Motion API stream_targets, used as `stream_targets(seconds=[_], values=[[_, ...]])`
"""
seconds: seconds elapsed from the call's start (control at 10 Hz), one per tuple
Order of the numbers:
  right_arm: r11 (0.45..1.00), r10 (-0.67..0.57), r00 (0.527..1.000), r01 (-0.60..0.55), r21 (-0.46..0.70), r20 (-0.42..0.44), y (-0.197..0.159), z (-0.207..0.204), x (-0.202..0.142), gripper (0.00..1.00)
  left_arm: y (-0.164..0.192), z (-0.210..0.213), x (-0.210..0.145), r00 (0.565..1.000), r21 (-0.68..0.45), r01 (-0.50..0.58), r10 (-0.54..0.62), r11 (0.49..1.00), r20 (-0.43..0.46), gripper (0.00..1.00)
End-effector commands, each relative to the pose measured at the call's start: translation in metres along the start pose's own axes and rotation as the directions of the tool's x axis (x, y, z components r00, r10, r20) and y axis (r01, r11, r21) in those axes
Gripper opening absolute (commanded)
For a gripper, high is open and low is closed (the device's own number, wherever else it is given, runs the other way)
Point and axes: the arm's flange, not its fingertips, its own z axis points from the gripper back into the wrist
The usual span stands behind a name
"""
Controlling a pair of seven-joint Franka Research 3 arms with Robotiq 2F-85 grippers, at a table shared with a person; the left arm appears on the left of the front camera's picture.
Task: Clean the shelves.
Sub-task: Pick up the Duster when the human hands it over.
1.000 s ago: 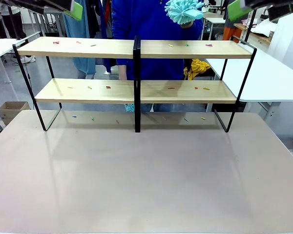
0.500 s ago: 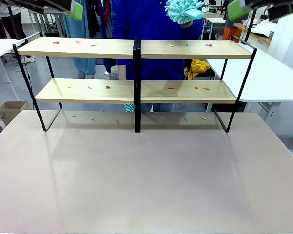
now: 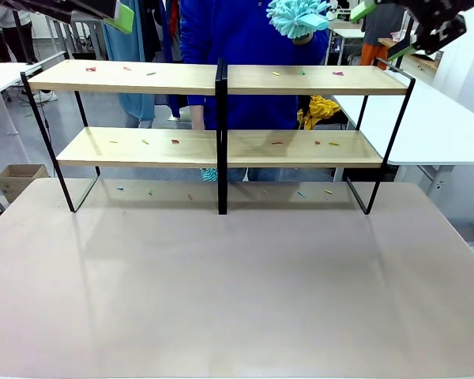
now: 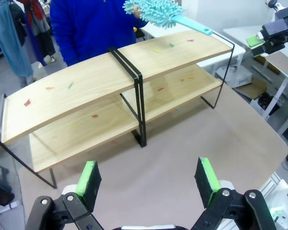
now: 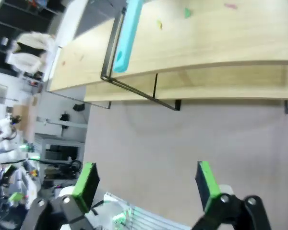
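Observation:
The shelves [image 3: 142, 77], four light wood boards in a black frame, stand at the far side of the table, and several small coloured scraps [image 3: 174, 141] lie on all the boards. Behind them a person in blue holds a turquoise duster [image 3: 298, 17] above the upper right board. My left gripper [image 4: 148, 181] hangs open high above the table's left, facing the shelves [image 4: 86, 79] and the duster [image 4: 156, 10]. My right gripper [image 3: 384, 30] is open near the rack's upper right corner. From its wrist I see it [image 5: 145, 186] above the shelves [image 5: 206, 38] and the duster's handle [image 5: 127, 33].
More scraps [image 3: 301, 193] lie on the beige table [image 3: 237, 284] under the rack. A white table [image 3: 434, 118] stands at the right and another [image 3: 0, 75] at the left. A cardboard box [image 3: 20, 178] sits on the floor, and a yellow cloth [image 3: 320, 106] lies behind the shelves.
My right gripper has turned and dropped lower at the top right, so both its green pads now show. The left gripper, the duster and the shelves have stayed put.

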Motion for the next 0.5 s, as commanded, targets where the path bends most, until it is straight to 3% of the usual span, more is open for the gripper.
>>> stream_targets(seconds=[0.0, 0.1, 0.2, 0.3, 0.4], values=[[0.995, 0.097, 0.994, -0.096, -0.01, 0.054, 0.016, 0.028, -0.038, 1.0, 0.001, 0.0, 0.0, 1.0, 0.004, 0.007, -0.007, 1.0, 0.008, 1.0], [1.0, 0.0, 1.0, 0.0, 0.0, 0.0, 0.0, 0.0, 0.0, 1.0, 0.001, 0.0, 0.0, 1.0, 0.004, 0.007, -0.007, 1.0, 0.008, 1.0], [0.996, -0.053, 0.998, 0.057, 0.074, -0.044, -0.014, -0.003, 0.029, 1.0, 0.001, 0.0, 0.0, 1.0, 0.004, 0.007, -0.007, 1.0, 0.008, 1.0], [0.971, -0.046, 0.988, 0.079, 0.228, -0.146, -0.026, -0.018, 0.072, 1.0, 0.001, 0.0, 0.0, 1.0, 0.004, 0.007, -0.007, 1.0, 0.008, 1.0], [0.967, -0.056, 0.989, 0.088, 0.24, -0.135, -0.028, -0.032, 0.098, 1.0, 0.001, 0.0, 0.0, 1.0, 0.004, 0.007, -0.007, 1.0, 0.008, 1.0]])
